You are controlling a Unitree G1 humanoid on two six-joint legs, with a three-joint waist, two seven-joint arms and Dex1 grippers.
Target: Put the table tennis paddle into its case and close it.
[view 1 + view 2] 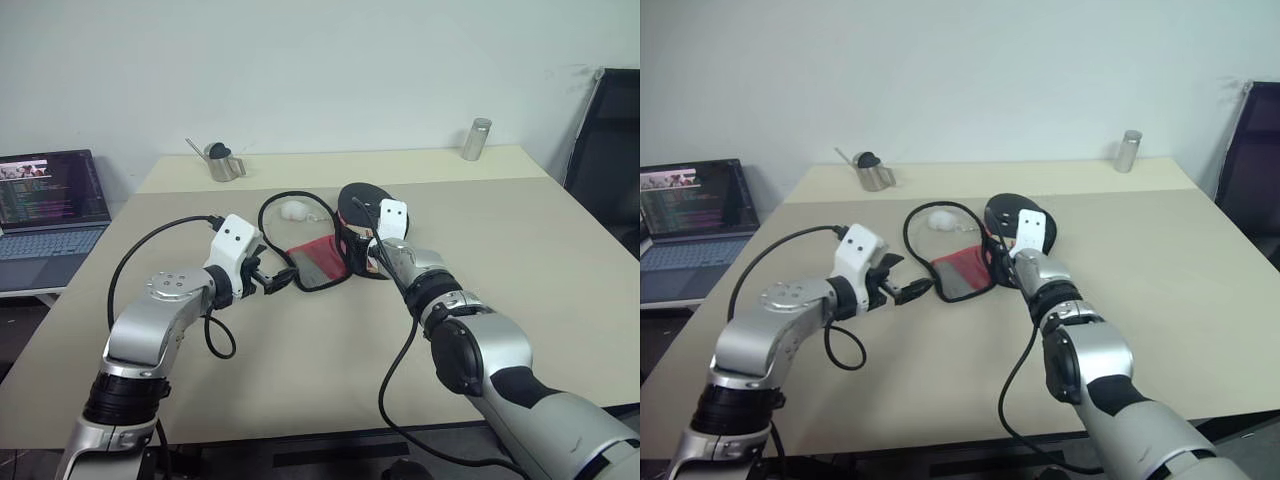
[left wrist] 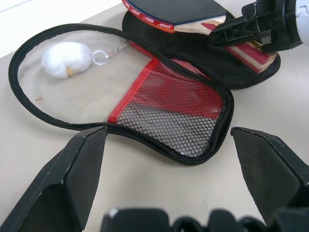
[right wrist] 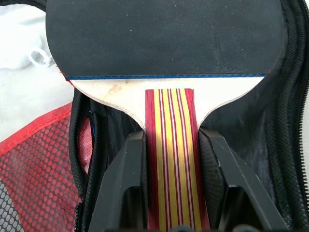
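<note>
- Two grippers work over the beige worktop (image 1: 480, 250): the right gripper (image 3: 171, 145) has its fingers (image 3: 128, 169) clamped on the striped handle of the table tennis paddle (image 3: 164, 38).
- The paddle's blade lies over the right half of the unzipped case (image 2: 159, 111).
- The left gripper (image 1: 272, 281) hovers spread wide, empty, just near of the case's mesh flap; bare worktop surrounds.

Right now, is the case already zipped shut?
No. The case lies spread open on the table, its mesh flap folded out flat, while the right gripper holds the paddle by its handle over the other half.
</note>
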